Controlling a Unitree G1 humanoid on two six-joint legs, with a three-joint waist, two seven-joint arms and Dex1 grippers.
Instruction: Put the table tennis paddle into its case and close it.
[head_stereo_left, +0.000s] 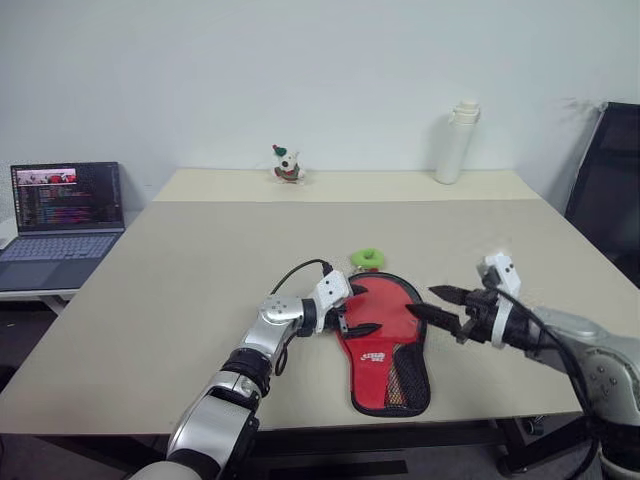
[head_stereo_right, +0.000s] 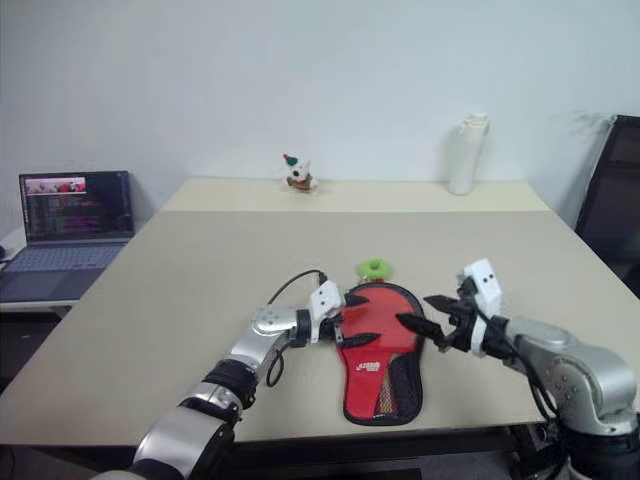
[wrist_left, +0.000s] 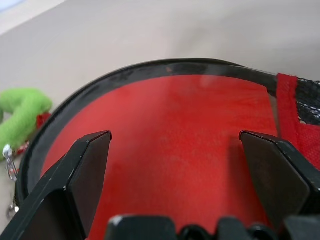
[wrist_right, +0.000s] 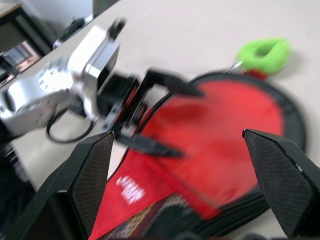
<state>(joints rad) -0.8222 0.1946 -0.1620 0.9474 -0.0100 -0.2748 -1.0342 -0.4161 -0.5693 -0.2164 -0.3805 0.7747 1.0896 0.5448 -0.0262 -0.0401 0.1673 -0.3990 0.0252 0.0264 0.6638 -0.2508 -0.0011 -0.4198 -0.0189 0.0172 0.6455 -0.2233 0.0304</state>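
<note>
Beige surface (head_stereo_left: 200, 270) stretches before me to a white wall, with a laptop (head_stereo_left: 62, 215) off its left edge, a small toy figure (head_stereo_left: 288, 165) and a white bottle (head_stereo_left: 456, 143) at the far side. Near the front edge lies the case (head_stereo_left: 385, 340), red side up, white logo and black mesh pocket toward me, its round end pointing away. A green ring (head_stereo_left: 368, 259) lies touching that far round end. My left gripper (head_stereo_left: 358, 312) reaches in from the left, its jaws wide apart, both just inside the case's left rim over the red fabric. My right gripper (head_stereo_left: 437, 303) hovers just beside the case's right edge, jaws spread wide too, gripping nothing, pointing toward the left gripper.
</note>
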